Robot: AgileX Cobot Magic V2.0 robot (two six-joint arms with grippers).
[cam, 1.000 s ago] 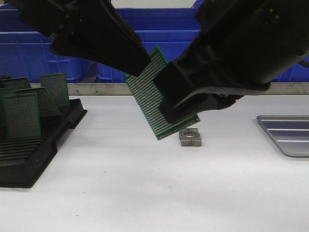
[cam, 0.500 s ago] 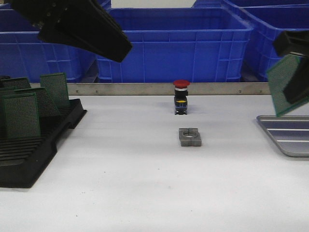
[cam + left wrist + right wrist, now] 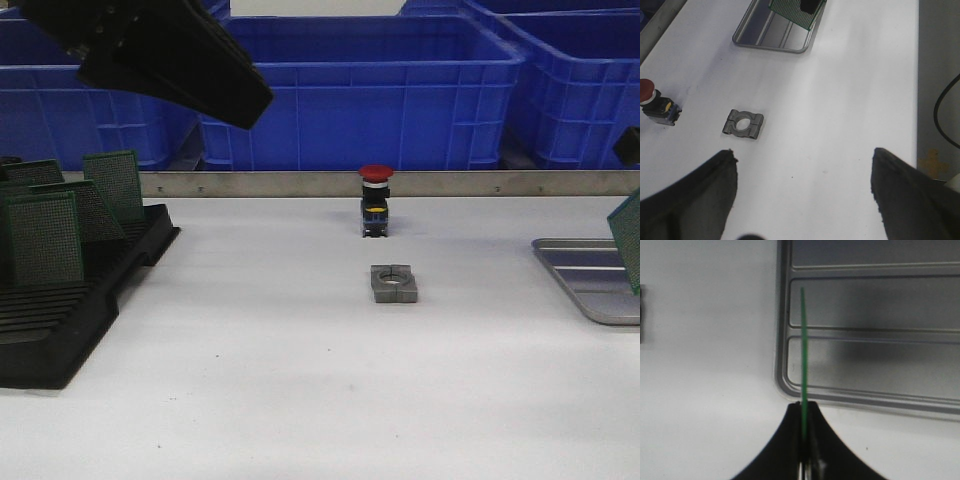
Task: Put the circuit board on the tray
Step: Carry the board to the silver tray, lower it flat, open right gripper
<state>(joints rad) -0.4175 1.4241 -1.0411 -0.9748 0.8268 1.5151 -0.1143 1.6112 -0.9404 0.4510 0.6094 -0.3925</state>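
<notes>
Front view: the tray (image 3: 592, 282) lies on the white tabletop (image 3: 300, 380) at the right edge, cut off by the frame. A corner of the green circuit board (image 3: 629, 238) shows above its far right part, tilted, the rest out of frame. The left gripper (image 3: 165, 55) hangs high at upper left. Between the black slotted rack (image 3: 60, 320) of spare boards (image 3: 45, 238) and the tray, the tabletop is open except for a red-capped push button (image 3: 376, 200) and a grey metal clamp block (image 3: 394, 283) nearer the camera. Blue bins (image 3: 360, 95) line the far side behind a metal rail (image 3: 340, 183).

Left wrist view: the left gripper's fingers (image 3: 695, 195) are spread wide, holding nothing. This view shows more of the board (image 3: 797, 9) over the tray (image 3: 772, 35), with a dark gripper part on it. The clamp block (image 3: 743, 124) and push button (image 3: 657, 103) sit apart, wide bare tabletop beside them.

Right wrist view: the right gripper (image 3: 804, 440) is pressed together on the board (image 3: 803, 345), seen edge-on as 1 thin green line. Its long axis runs straight away from the fingers, crossing the tray's rim (image 3: 781, 350) near a rounded corner and reaching over the ribbed bottom. Whether it touches the tray is unclear.
</notes>
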